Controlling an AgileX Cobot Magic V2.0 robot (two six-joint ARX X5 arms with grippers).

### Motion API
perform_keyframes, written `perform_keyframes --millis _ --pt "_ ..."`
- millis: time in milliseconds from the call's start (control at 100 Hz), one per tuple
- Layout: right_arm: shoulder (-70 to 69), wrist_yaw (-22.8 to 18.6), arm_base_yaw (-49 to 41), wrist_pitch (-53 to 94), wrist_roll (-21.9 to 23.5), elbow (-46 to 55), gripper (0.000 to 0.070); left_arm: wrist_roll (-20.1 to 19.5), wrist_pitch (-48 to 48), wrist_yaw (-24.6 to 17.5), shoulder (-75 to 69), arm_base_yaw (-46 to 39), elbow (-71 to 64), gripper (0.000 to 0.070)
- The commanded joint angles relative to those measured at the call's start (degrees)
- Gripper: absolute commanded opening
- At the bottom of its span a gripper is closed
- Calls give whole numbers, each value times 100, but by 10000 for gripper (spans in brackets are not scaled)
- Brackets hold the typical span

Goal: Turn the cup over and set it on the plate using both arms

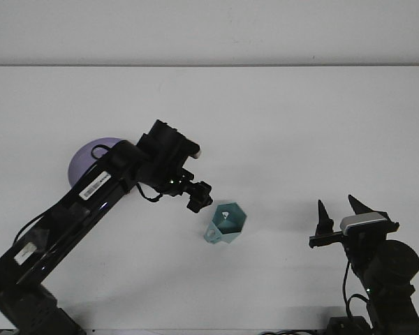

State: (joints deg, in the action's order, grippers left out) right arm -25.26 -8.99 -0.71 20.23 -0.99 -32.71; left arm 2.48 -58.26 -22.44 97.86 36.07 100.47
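The cup [227,224] looks like smooth hard plastic, pale blue-green, with flat sides that meet in sharp edges; it has a soft shine, not a bright one. The plate [84,157] looks like smooth purple plastic, a bit dull. The table [279,125] is white and matt, flat and plain, with no shine. The left arm [91,202] has a black shell that looks like hard plastic or painted metal; it is a little glossy, and it has white paper-like stickers on it. The right gripper [336,215] has black matt fingers, with a pale grey plastic-looking block behind them.
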Motion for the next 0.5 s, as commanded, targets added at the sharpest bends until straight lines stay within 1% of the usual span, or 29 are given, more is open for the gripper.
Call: perform_keyframes --millis 0,140,340,450,490 --pt "-22 2 -9 -52 96 -9 471 -85 -273 39 363 122 302 435" --pt "-22 -2 -11 -55 107 -9 470 -168 -614 313 911 337 667 435" --pt "-22 0 -81 -55 120 -9 471 -232 -601 361 1364 601 931 434" --pt "-22 0 -118 -50 118 -9 470 -251 -671 756 1587 713 953 434" --pt "-22 0 -122 -48 118 -9 471 -251 -680 828 1650 730 953 434"
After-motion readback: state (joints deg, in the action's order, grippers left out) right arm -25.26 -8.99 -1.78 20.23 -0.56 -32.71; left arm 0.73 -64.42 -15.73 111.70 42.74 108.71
